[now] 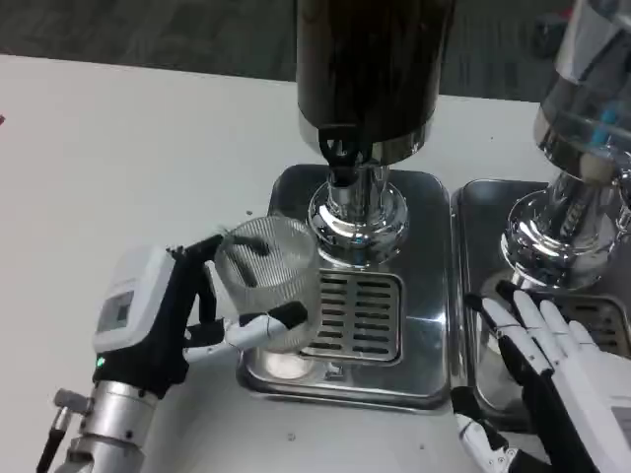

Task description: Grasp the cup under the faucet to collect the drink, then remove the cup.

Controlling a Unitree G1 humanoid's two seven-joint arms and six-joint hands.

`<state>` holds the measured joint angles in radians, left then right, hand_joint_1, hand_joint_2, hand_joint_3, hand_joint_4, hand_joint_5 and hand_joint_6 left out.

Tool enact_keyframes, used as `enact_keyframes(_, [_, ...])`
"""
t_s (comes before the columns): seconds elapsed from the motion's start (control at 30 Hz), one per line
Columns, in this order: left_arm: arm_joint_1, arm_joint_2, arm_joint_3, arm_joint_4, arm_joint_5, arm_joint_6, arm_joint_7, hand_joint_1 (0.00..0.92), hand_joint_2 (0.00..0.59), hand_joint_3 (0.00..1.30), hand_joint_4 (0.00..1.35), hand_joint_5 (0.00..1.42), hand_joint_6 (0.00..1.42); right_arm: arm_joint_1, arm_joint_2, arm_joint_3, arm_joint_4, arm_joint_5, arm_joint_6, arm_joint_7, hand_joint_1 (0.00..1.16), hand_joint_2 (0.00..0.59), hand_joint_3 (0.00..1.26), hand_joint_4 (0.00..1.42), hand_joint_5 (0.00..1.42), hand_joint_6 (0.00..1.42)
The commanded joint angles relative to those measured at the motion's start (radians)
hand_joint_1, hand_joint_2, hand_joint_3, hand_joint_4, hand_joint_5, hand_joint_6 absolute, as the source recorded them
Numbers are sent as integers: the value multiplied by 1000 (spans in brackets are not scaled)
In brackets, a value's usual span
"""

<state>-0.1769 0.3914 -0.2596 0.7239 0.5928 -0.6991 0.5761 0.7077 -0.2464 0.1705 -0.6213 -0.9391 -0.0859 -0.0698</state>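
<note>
A clear ribbed plastic cup (268, 279) is held upright by my left hand (163, 315), fingers wrapped round its sides. It hangs over the left edge of the steel drip tray (424, 296), left of the slotted grate (357, 313). The black faucet tap (343, 158) of the dark drink dispenser (373, 69) sits up and to the right of the cup, not above it. The cup looks empty. My right hand (562, 379) lies at the lower right with fingers spread, holding nothing.
A second dispenser (582, 128) on its own steel tray (483, 227) stands at the right, just beyond my right hand. White table (118, 168) stretches to the left and front.
</note>
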Motion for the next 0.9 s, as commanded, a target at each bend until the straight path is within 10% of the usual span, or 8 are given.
enact_keyframes(0.03, [-9,-16,-16,-9,8,-26,-16,352,65,704,887,1183,1424,6,2,2,-29,-20,-12,-13,407,499,105,0,0,17])
enact_keyframes(0.9, [-218,-118,-99,231,58,88,8,292,75,626,769,1063,1353,100,46,0,-98,-27,5,5,414,506,111,0,0,17])
